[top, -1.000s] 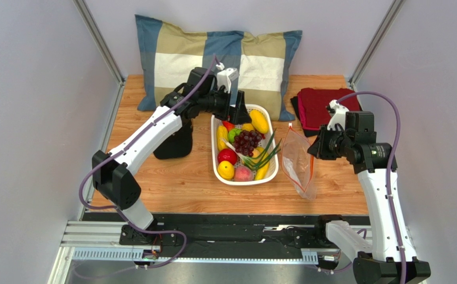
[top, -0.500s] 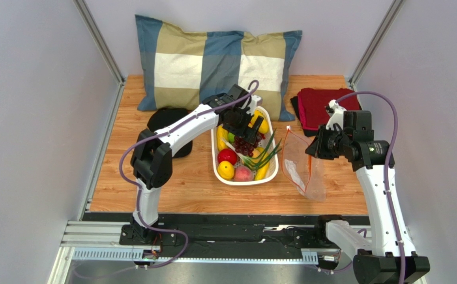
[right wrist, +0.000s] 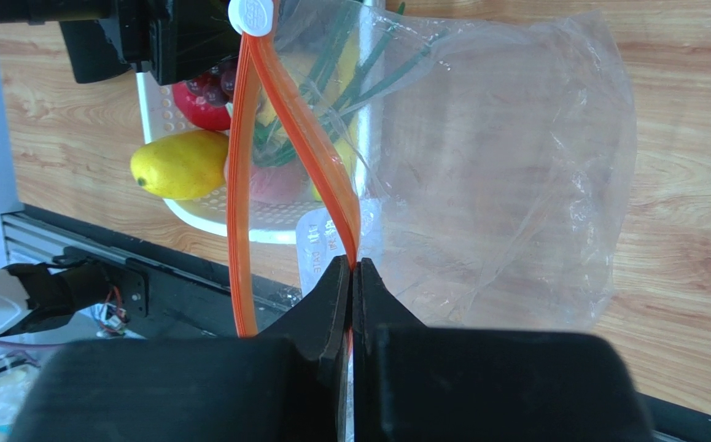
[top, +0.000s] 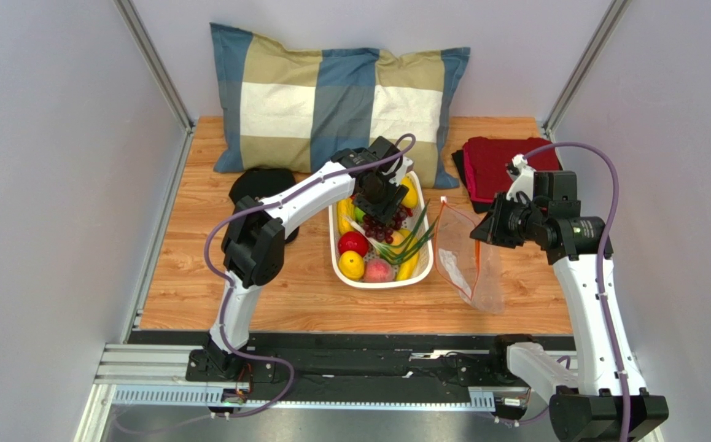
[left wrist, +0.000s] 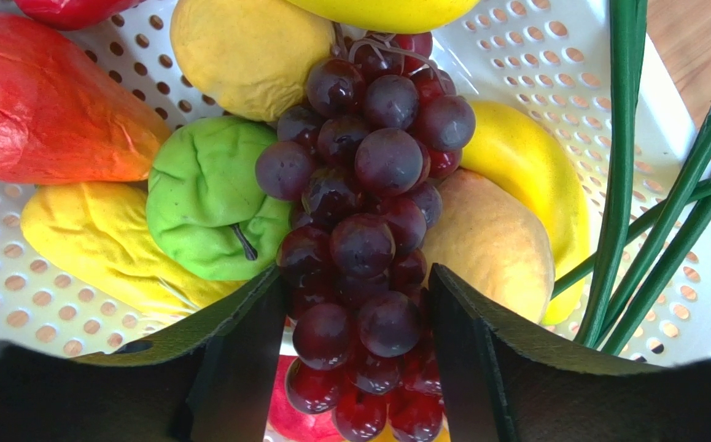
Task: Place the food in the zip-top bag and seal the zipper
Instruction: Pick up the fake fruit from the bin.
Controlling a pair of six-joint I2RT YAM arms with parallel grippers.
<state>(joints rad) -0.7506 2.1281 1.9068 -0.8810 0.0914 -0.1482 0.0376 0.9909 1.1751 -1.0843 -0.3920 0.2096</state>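
- Food lies in the white perforated basket (top: 335,256) on the wooden surface (top: 267,295); note the dark purple grapes (left wrist: 368,230), green scallions (left wrist: 622,166), a red apple (top: 354,242) and a lemon (right wrist: 182,164).
- Check the left fingers (left wrist: 239,368): they are partly spread and straddle the lower end of the grapes, one on each side. You cannot tell whether they press on the bunch.
- Locate the zip-top bag (right wrist: 516,166) just to the right of the basket, with none of the food inside it.
- Check the right fingers (right wrist: 322,313): they are pinched together on the zipper (right wrist: 239,184) at one edge of the bag's mouth.
- Observe that the two orange-red strips stand apart, so the mouth gapes, with the white slider (right wrist: 256,14) at the far end.
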